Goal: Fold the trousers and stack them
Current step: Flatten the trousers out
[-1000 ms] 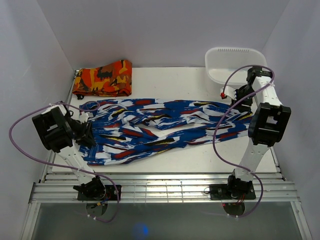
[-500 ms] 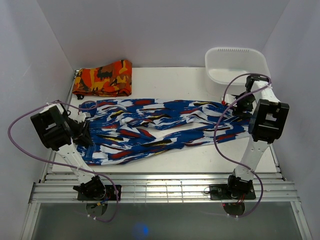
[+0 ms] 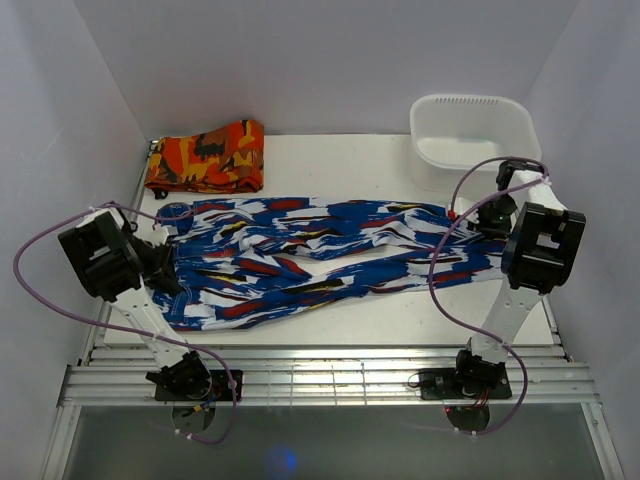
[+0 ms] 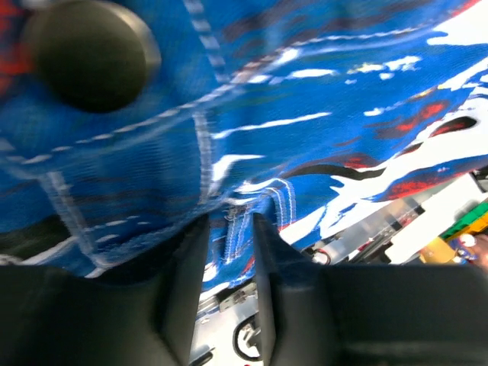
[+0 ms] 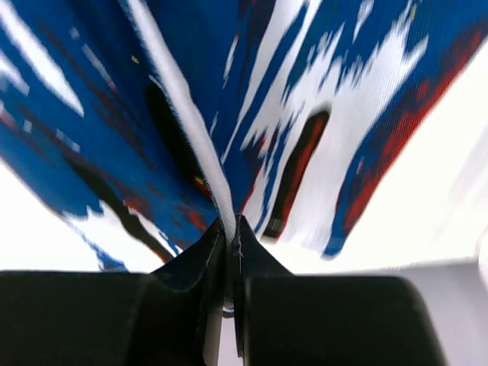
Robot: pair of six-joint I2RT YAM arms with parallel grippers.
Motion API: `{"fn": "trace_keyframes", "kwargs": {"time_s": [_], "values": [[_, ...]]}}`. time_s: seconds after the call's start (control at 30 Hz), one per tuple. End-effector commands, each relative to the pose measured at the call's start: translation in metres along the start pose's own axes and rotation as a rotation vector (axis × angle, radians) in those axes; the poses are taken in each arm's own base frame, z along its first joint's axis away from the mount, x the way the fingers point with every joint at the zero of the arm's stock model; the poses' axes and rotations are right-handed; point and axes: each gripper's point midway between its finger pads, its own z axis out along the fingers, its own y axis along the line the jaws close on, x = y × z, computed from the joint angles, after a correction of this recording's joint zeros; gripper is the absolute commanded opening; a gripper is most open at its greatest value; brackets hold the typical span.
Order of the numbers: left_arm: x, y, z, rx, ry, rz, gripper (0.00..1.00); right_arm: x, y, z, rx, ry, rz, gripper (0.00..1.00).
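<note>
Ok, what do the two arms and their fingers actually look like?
Left arm and right arm match: white links, boxy black joint housings, and a looping purple cable on each. The fingers are plain matt black.

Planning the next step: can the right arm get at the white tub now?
Probably yes: nothing stands between it and the white tub, but the right gripper is shut on the trousers.
</note>
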Motion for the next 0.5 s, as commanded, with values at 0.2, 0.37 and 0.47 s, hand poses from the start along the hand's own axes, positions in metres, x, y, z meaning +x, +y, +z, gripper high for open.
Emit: {"fn": "trace_keyframes", "kwargs": {"time_s": [0.2,0.37,0.47], "values": [[-0.050,0.110,-0.018,-0.375,-0.164,0.115,0.26,0.040,0.063,-0.062,0.014,0.045,0.060,0.08],[-0.056,0.117,-0.030,-0.406,-0.195,0.124,0.20,0.058,0.108,-0.053,-0.061,0.088,0.123,0.08],[-0.064,0.121,-0.042,-0.435,-0.238,0.126,0.16,0.059,0.132,-0.038,-0.089,0.074,0.161,0.08]]}}
